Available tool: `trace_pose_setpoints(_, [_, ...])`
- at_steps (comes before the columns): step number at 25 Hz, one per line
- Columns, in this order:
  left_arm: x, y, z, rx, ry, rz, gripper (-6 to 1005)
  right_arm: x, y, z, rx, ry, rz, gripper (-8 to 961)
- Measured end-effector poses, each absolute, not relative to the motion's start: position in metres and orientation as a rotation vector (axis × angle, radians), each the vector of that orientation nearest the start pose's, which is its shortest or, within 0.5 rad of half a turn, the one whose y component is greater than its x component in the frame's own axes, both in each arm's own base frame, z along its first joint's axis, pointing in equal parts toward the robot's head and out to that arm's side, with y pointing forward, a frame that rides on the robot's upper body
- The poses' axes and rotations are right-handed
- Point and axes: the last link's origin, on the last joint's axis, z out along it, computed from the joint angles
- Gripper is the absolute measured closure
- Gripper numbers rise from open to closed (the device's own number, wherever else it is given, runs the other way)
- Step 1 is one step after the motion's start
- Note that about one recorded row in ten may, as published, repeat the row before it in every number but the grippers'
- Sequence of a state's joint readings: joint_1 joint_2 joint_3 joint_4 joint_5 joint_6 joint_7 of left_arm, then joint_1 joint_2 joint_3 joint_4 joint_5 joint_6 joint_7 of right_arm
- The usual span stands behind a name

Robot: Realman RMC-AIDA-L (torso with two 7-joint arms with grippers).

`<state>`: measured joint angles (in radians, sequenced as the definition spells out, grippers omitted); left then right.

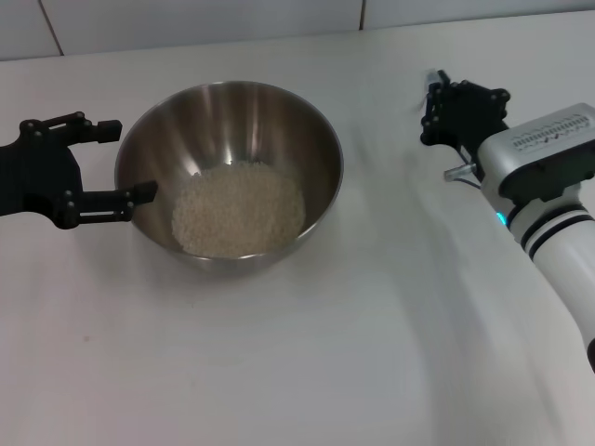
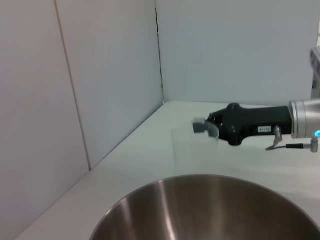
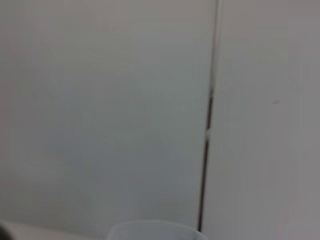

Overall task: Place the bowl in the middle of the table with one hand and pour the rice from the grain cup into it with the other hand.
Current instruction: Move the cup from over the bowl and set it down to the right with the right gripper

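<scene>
Rice (image 1: 239,210) already heaped in the bowl (image 1: 307,130); your left gripper (image 1: 125,160) spread beside its rim, right gripper (image 1: 435,104) at the grain cup (image 2: 192,145) — judged next: release, withdraw.

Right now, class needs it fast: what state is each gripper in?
Left gripper: open, fingers beside the bowl, holding nothing.
Right gripper: at the grain cup; grip cannot be told.
</scene>
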<state>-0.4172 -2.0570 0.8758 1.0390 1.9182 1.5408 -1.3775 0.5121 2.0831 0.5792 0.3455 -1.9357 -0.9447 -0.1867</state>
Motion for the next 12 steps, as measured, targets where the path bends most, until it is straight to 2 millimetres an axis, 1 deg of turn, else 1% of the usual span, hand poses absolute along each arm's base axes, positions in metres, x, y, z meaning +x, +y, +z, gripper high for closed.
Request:
trace_pose_setpoints(1, [-0.243, 0.337, 0.049, -2.697, -0.211, -0.475, 140, 0.287, 0.357, -0.067, -1.769, 0.501, 0.503, 944])
trace_pose_setpoints(12, [-0.238, 0.345, 0.044, -2.701, -0.208, -0.480, 140, 0.281, 0.370, -0.079, -1.876, 0.470, 0.419, 945])
